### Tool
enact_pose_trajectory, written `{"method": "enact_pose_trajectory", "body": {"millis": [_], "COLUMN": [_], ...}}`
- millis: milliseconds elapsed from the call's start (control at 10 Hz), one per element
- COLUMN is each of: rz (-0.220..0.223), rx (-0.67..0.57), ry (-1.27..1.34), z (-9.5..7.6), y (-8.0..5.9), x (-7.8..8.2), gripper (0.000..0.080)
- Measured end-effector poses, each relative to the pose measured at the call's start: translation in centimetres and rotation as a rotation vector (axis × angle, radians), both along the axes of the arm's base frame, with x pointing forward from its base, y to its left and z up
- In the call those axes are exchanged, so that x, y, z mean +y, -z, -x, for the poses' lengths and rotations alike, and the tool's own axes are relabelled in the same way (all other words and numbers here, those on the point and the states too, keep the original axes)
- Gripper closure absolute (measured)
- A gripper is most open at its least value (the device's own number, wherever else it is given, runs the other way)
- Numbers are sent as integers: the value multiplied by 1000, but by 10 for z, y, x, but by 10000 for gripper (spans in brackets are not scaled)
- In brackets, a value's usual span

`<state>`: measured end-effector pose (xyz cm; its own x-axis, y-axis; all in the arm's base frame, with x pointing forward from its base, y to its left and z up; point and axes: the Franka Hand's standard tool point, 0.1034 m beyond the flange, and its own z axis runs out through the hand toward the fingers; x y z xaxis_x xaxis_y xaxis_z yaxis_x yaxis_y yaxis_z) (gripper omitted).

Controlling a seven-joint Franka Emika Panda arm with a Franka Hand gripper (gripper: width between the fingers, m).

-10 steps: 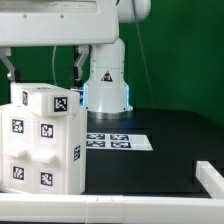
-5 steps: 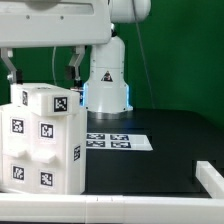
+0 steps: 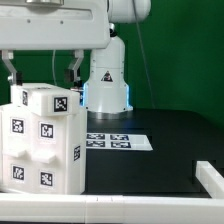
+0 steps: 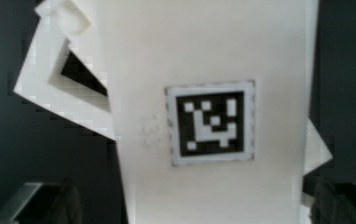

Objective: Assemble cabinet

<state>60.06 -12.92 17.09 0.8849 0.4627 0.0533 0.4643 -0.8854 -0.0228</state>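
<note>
The cabinet [image 3: 44, 140] stands as a white box, its top sitting crooked, at the exterior view's left on the black worktop [image 3: 165, 150], apparently nearly finished, while the gripper [image 3: 43, 72] hangs wide open just above it, holding nothing.

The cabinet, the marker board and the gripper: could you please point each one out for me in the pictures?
cabinet [image 3: 42, 140]: exterior view, on its tagged front face.
marker board [image 3: 135, 141]: exterior view, on its bare white right-hand part.
gripper [image 3: 43, 72]: exterior view, midway between the two fingertips above the cabinet.
</note>
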Motion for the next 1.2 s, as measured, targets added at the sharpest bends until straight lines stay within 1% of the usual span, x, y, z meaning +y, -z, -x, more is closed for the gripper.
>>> {"method": "enact_pose_trajectory", "body": {"millis": [300,600,1200], "rz": [-1,1,2], "rx": [2,9,18], "ry": [8,13,15], "z": [1,3,5], "y": [2,7,12], "x": [8,3,1], "gripper": [150,150,150]}}
